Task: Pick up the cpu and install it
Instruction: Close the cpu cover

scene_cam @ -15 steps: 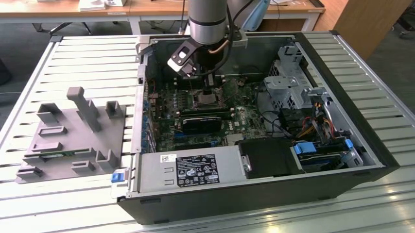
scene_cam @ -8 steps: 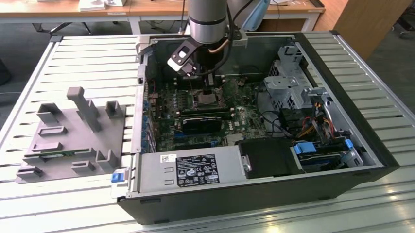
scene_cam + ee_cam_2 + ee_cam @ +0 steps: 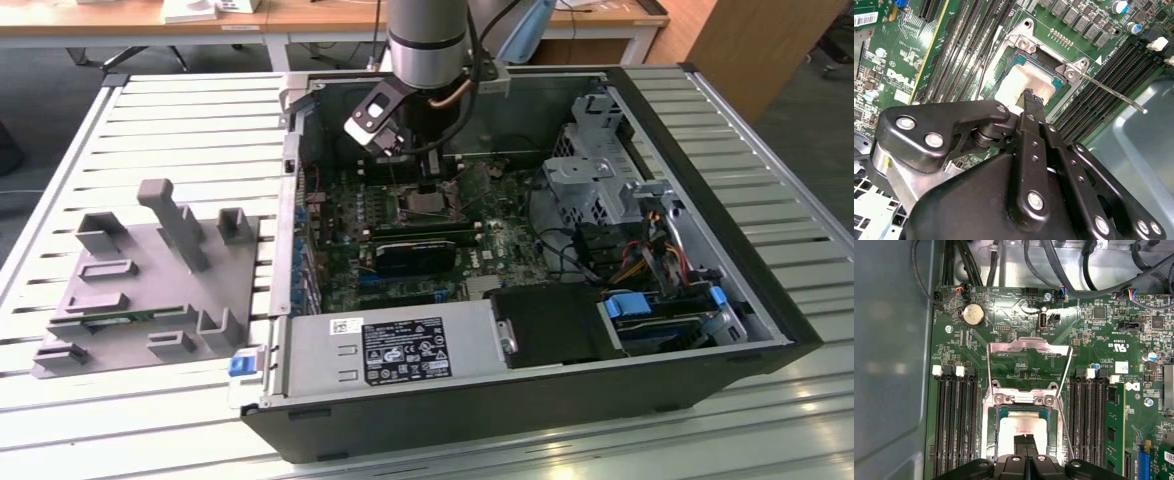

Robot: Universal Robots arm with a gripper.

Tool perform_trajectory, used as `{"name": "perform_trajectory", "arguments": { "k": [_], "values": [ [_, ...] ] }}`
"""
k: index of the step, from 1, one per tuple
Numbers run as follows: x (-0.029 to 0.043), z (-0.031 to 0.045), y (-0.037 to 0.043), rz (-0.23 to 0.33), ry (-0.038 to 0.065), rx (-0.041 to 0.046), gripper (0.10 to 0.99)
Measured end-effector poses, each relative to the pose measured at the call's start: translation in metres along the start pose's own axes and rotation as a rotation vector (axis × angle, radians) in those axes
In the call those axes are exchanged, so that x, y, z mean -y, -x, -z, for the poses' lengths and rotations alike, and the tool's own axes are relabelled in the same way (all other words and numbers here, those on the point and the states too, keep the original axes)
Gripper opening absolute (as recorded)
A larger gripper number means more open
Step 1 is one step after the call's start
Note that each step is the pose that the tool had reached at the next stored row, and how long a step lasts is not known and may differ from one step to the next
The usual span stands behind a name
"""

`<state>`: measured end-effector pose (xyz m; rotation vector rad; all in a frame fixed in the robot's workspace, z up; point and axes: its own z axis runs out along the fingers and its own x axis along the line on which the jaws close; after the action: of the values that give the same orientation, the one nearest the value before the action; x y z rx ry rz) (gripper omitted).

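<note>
The cpu (image 3: 1024, 426) is seen lying flat in the motherboard socket (image 3: 989, 435) inside the open computer case (image 3: 534, 400), which is set on the slatted table (image 3: 160, 120). The socket's metal retaining frame (image 3: 1029, 346) is raised open. The jaws are pressed together, gripping nothing, directly over the cpu's silver top; whether it is touched cannot be told. The arm (image 3: 427, 40) is seen reaching down into the case.

arm (image 3: 427, 40): grey cylindrical segment, coming down almost vertically from the upper edge of the exterior view.
wrist (image 3: 379, 118): black block with a pale face, tilted toward the exterior view's left.
gripper (image 3: 429, 193): pointing straight down.
fingers (image 3: 1020, 444): two slim black tips side by side, apparently pressed together in both wrist views.
</note>
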<state>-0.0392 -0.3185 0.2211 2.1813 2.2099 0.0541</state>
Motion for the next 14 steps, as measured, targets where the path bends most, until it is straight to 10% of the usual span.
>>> {"name": "perform_trajectory", "arguments": {
  "k": [14],
  "values": [
    [-0.0002,0.0039,0.0,0.0,0.0,0.0,0.106]
  ]
}}
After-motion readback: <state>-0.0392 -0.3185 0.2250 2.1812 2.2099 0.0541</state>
